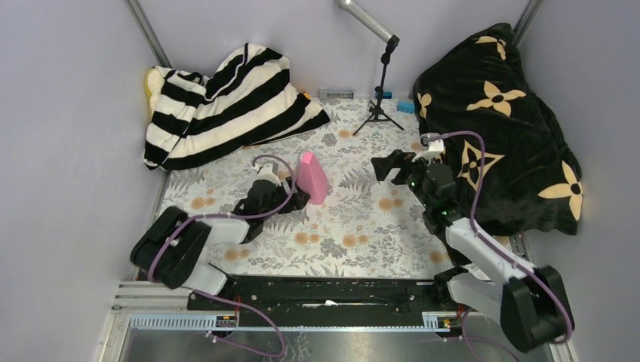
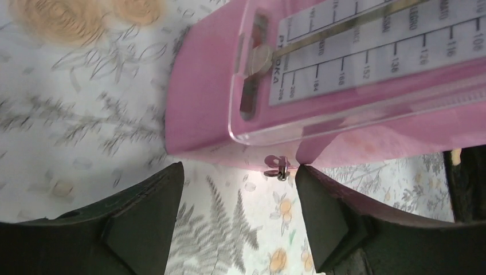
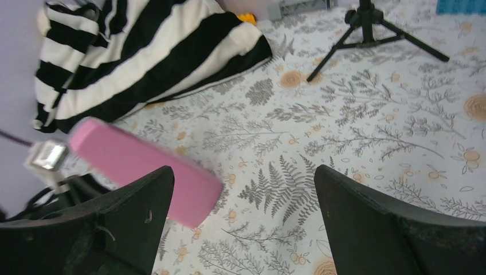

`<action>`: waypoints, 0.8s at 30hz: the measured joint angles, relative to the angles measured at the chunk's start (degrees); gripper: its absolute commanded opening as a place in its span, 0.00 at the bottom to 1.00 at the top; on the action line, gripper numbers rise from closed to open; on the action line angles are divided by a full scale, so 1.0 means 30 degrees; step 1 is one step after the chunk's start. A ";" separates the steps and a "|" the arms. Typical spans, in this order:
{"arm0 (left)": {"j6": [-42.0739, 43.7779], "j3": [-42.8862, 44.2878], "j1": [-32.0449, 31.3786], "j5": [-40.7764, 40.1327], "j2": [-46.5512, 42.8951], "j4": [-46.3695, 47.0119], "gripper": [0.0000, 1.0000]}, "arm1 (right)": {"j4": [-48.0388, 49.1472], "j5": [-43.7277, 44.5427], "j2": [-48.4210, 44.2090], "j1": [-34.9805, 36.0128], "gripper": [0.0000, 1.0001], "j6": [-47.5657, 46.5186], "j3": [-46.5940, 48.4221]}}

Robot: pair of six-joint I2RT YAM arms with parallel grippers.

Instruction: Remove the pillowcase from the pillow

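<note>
We are seeing the pillowcase (image 1: pixel 226 105) lying bunched in the far-left corner, at about eleven o'clock from the left gripper (image 1: pixel 294 200) and ten o'clock from the right gripper (image 1: pixel 383 167), so the left arm is sitting nearer. The bundle's long axis is running roughly from eight o'clock to two o'clock. Both grippers are hanging released and grasping nothing, the left one facing a pink metronome (image 1: pixel 312 177). The pillow (image 1: pixel 153 81) is showing only a yellow sliver, and we cannot make out the cover's open end.
</note>
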 measured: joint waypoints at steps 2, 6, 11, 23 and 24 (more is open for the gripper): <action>-0.0036 0.0758 -0.0080 0.0022 0.1428 0.0882 0.76 | -0.0780 -0.0109 -0.1676 0.0000 1.00 0.0080 -0.0189; -0.0452 0.3235 -0.0146 0.0080 0.4983 0.2382 0.76 | -0.2076 -0.0415 -0.4167 0.0015 1.00 0.0117 -0.0197; -0.0510 0.7949 -0.0146 -0.0036 0.9231 0.2922 0.76 | -0.3650 -0.0437 -0.6280 0.0015 1.00 0.0080 -0.0357; 0.0692 2.3409 0.0189 -0.0452 1.8243 -0.1151 0.76 | -0.5872 -0.0415 -0.7876 0.0015 1.00 -0.0153 -0.0947; 0.0685 2.4203 0.0328 -0.0452 1.8651 -0.1413 0.76 | -0.5916 -0.0415 -0.7898 0.0015 1.00 -0.0160 -0.0947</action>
